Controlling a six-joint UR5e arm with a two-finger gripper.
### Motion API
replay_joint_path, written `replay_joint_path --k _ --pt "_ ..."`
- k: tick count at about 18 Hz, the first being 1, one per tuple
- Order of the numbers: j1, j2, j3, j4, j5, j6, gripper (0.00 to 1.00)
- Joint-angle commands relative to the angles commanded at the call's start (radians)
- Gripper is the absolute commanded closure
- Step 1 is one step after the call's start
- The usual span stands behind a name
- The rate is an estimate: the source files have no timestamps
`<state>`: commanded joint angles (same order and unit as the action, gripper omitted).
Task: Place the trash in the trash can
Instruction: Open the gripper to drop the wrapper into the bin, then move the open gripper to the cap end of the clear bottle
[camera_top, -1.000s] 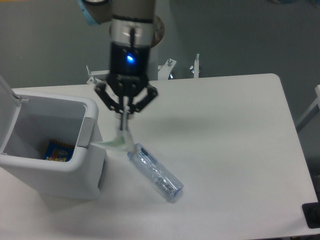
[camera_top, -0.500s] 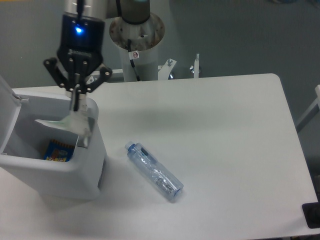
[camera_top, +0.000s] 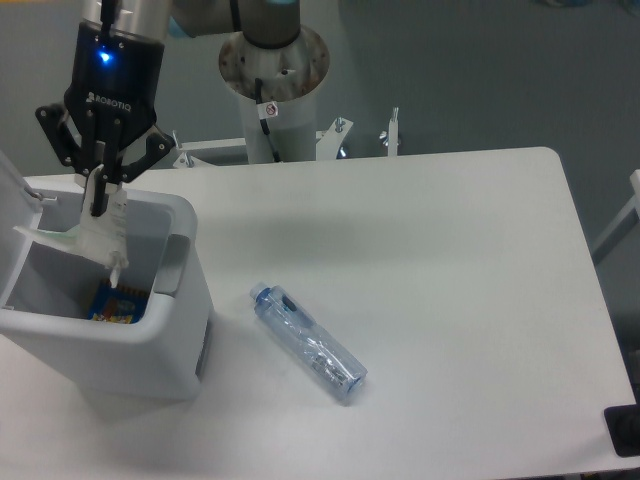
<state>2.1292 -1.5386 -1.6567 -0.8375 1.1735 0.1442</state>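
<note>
**Carton carried over the bin; bottle left on counter**

Fixed camera, now vs. the two earlier pics. The gripper (camera_top: 98, 200) has travelled left: 1 s ago it hung over the counter beside the bin's right wall, w/ the carton dangling just above the bottle's cap end; 0.5 s ago it was over the bin's right rim; now it sits above the open mouth of the trash can (camera_top: 150, 345), toward its back-left. The fingers are pinched shut on the top edge of the white carton (camera_top: 100, 238), which hangs below them, tilted, its lower tip inside the rim line. Meaning: item 1 looks ready to drop; letting go here should land it inside. Not yet let go.

Carton: flattened, pale, creased, one flap sticking out left toward the raised lid (camera_top: 12, 190). Printing not legible.

Plastic bottle (camera_top: 308, 343): unmoved across all three pics, lying diagonally on the counter (camera_top: 450, 280), right of the bin and apart from it, cap end toward the bin. Clear, bluish, crushed. Still to be fetched.

Inside the bin: a blue-and-orange wrapper (camera_top: 118, 303) on the floor.
</note>
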Motion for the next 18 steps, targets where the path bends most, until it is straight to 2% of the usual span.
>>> replay_joint_path --k 3,6,10,12,15,18 --pt "0.000 -0.009 -0.002 0.002 0.002 -0.002 0.08" --pt "0.032 -0.023 -0.005 0.003 0.003 0.000 0.06" --pt "0.211 -0.077 0.005 0.008 -0.002 0.012 0.02" --pt "0.313 -0.129 0.064 0.020 -0.018 0.005 0.00" --pt "0.415 -0.192 0.104 0.025 -0.096 0.011 0.00" --pt "0.446 -0.270 0.109 0.023 -0.098 0.009 0.00"
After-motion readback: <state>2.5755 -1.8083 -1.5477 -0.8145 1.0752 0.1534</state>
